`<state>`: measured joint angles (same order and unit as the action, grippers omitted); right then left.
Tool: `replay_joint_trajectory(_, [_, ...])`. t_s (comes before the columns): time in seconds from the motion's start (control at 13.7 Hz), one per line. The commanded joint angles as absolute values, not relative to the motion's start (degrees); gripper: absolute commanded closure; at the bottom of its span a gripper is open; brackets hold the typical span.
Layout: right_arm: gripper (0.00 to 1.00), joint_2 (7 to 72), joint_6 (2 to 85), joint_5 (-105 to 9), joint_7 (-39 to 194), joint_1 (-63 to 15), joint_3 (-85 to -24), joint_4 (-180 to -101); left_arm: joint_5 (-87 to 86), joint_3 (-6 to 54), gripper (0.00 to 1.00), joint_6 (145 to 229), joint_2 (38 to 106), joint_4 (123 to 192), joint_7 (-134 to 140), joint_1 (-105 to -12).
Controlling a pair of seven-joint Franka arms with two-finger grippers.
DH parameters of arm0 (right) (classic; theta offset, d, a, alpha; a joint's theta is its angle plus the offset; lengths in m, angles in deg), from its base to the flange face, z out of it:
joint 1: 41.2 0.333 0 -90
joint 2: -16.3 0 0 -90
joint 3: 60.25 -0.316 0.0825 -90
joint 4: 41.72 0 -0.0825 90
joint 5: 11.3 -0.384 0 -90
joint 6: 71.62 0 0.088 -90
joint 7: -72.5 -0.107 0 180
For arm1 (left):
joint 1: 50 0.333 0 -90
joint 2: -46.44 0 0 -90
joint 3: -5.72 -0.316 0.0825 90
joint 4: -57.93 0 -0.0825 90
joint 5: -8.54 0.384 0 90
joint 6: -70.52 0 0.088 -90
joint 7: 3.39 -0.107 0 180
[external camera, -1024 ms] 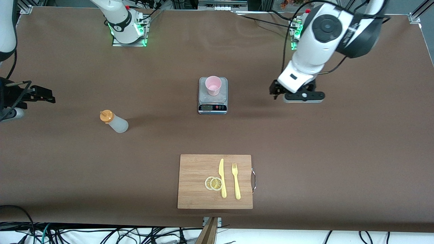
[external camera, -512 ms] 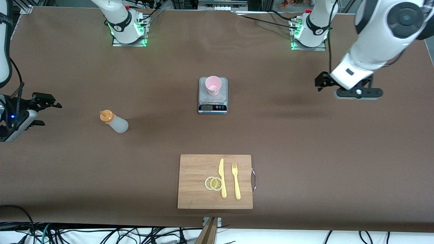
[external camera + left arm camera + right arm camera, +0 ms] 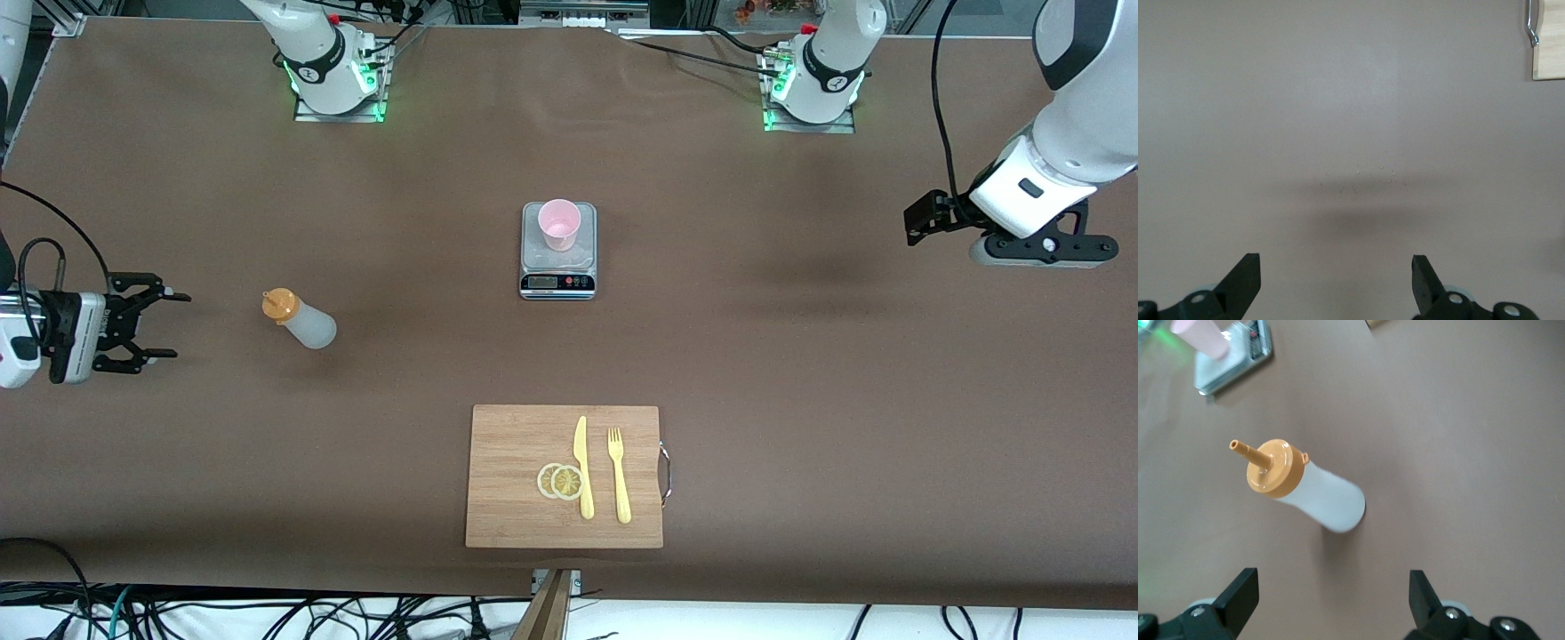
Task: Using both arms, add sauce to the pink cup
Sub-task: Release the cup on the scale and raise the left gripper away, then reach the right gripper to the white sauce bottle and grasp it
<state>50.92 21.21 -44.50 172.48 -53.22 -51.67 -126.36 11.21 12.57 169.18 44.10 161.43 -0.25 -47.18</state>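
Observation:
The sauce bottle (image 3: 300,322), whitish with an orange nozzle cap, stands on the table toward the right arm's end. It also shows in the right wrist view (image 3: 1313,491). My right gripper (image 3: 173,325) is open and empty, beside the bottle and clear of it, its jaws wide apart (image 3: 1333,600). The pink cup (image 3: 559,222) stands upright on a small kitchen scale (image 3: 557,267) at mid-table and also shows in the right wrist view (image 3: 1201,333). My left gripper (image 3: 914,227) is open and empty over bare table at the left arm's end (image 3: 1336,283).
A wooden cutting board (image 3: 507,480) lies nearer the front camera than the scale. It bears a yellow knife (image 3: 583,467), a yellow fork (image 3: 619,476) and two lemon slices (image 3: 560,481). One corner of the board (image 3: 1548,63) shows in the left wrist view.
My left gripper has swung away from beside the scale out to the left arm's end of the table. My right gripper has come down beside the bottle and turned its open jaws toward it.

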Motion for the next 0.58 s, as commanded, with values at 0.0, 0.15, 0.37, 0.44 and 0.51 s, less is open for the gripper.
replay_joint_trajectory(0.0, [0.0, 50.9, 20.8, -50.8, 182.7, -53.8, -52.0, -129.4, 10.7, 12.9, 0.0, 167.8, 43.4, 160.6, -0.2, -46.0])
replay_joint_trajectory(0.15, [0.0, 50.9, 20.3, -54.6, 188.9, -54.2, -52.0, -132.3, 10.6, 12.8, 0.0, 167.9, 43.4, 160.4, 0.1, -46.0])
replay_joint_trajectory(0.37, [0.0, 51.2, 20.3, -58.4, 196.6, -54.4, -52.1, -136.6, 10.6, 12.0, 0.0, 167.9, 44.0, 157.9, 0.1, -46.1])
replay_joint_trajectory(0.44, [0.0, 51.8, 20.1, -59.2, 199.2, -54.6, -52.0, -137.4, 10.6, 12.2, 0.0, 167.9, 44.0, 157.8, 0.2, -46.1])
replay_joint_trajectory(0.51, [0.0, 52.2, 20.1, -59.6, 201.0, -55.2, -52.1, -138.5, 10.6, 12.3, 0.0, 168.0, 44.0, 157.5, 0.5, -46.2])
